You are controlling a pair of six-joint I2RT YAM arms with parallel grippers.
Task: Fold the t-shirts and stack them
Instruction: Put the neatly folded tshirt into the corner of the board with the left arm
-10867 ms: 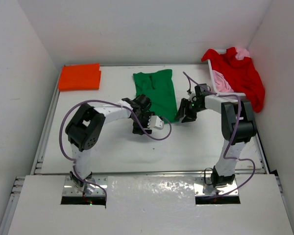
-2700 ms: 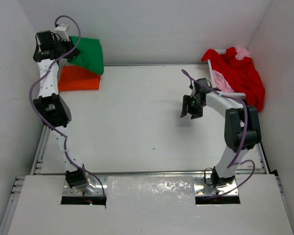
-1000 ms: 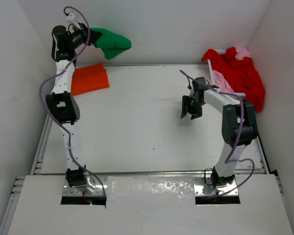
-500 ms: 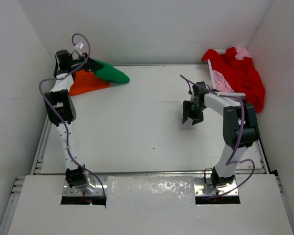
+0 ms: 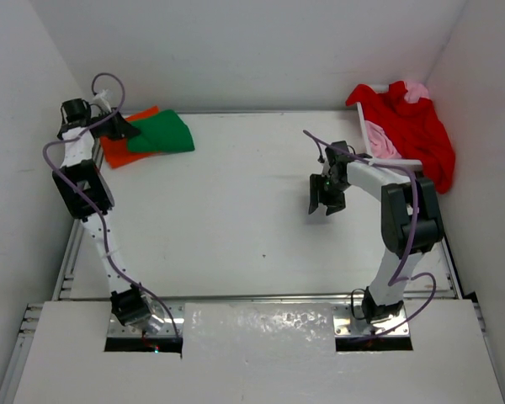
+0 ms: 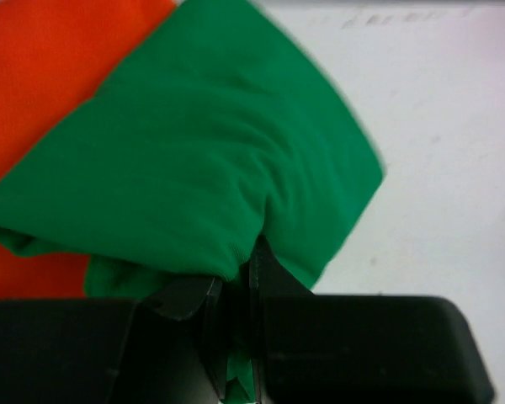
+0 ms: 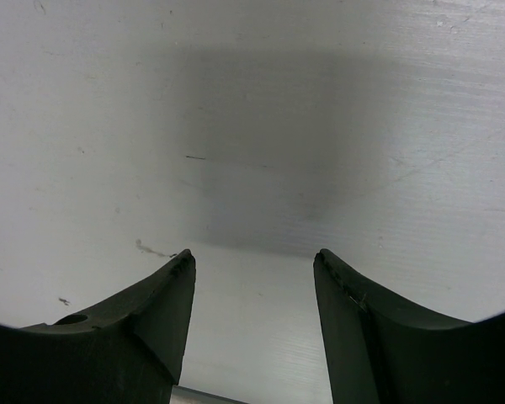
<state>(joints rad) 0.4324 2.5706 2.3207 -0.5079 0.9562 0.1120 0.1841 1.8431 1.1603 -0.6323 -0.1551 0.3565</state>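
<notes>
Left end effector [image 6: 236, 290] pinches a doubled edge of the folded green t-shirt [image 6: 194, 160], lying partly on the orange t-shirt [image 6: 42, 76] at the bench's [image 5: 236, 219] far left; right end effector [image 7: 252, 278] hangs half open, empty, over bare bench; red t-shirt [image 5: 414, 126] and pink t-shirt [image 5: 382, 145] drape the basket [image 5: 396, 161]; four shirts, one per colour; limp, light cloth, best gripped at folded edges.

Soft matt knit cloth of the green t-shirt [image 6: 202, 168], gently creased, the same dull cloth on the orange t-shirt [image 6: 42, 84], smooth white table [image 7: 261, 109] with faint scuffs and slight sheen, matt black plastic right gripper [image 7: 252, 261]
</notes>
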